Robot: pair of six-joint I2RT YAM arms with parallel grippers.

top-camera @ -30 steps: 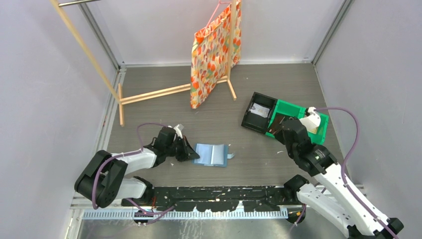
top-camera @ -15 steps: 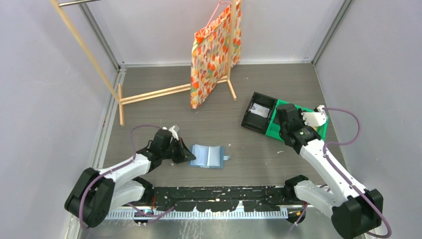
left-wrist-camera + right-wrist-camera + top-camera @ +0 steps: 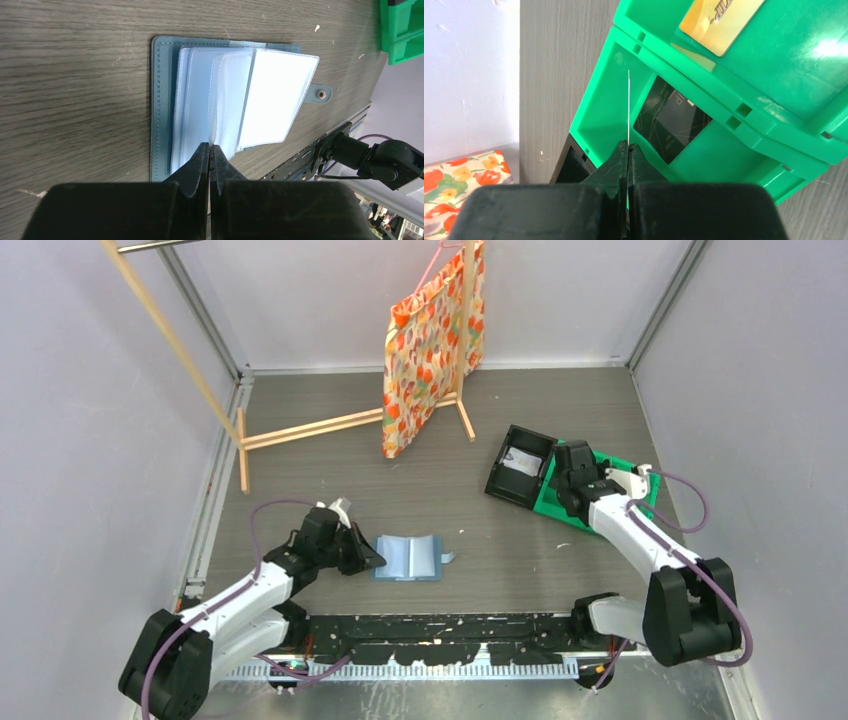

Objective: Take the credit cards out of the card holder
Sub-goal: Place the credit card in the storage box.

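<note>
Crosswise, open card holder (image 3: 408,558), tab (image 3: 448,557) rightward; left gripper (image 3: 374,562) clenched on its clear sleeve; right gripper (image 3: 628,145) clenched on edge-on card (image 3: 628,100)

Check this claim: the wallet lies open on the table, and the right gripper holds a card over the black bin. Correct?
No: the right wrist view shows the right gripper holding the card over the green bin. The wallet does lie open on the table.
</note>
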